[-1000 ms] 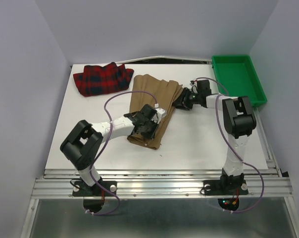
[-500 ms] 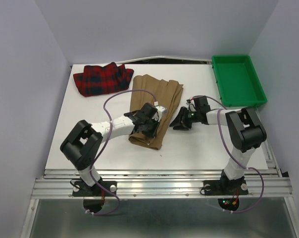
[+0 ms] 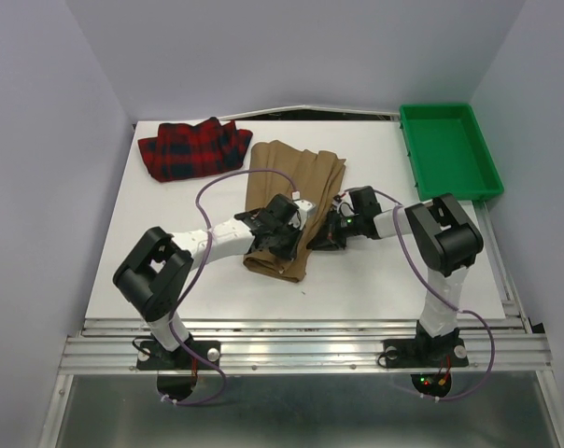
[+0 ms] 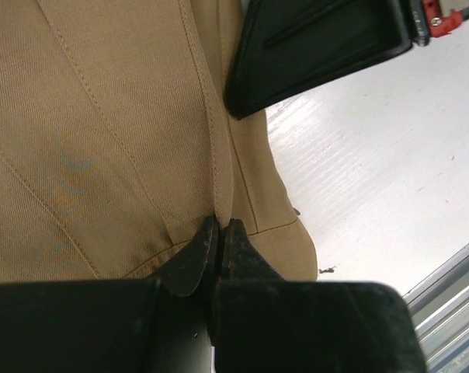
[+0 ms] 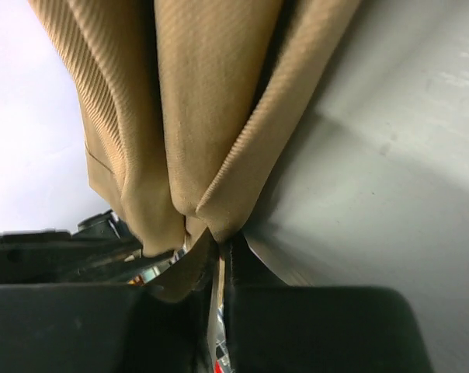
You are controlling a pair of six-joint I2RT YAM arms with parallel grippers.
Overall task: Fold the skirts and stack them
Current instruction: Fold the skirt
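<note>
The tan skirt lies as a long folded strip left of the green tray, and the left gripper is pinched tight on a seam edge at its near end. The right gripper is clamped on a bunched fold along the skirt's tray-side edge, just beside the left one; the red plaid skirt lies farther left, clear of both

The tan-brown skirt lies folded into a long narrow strip at centre, the red plaid skirt folded far left, apart
</note>
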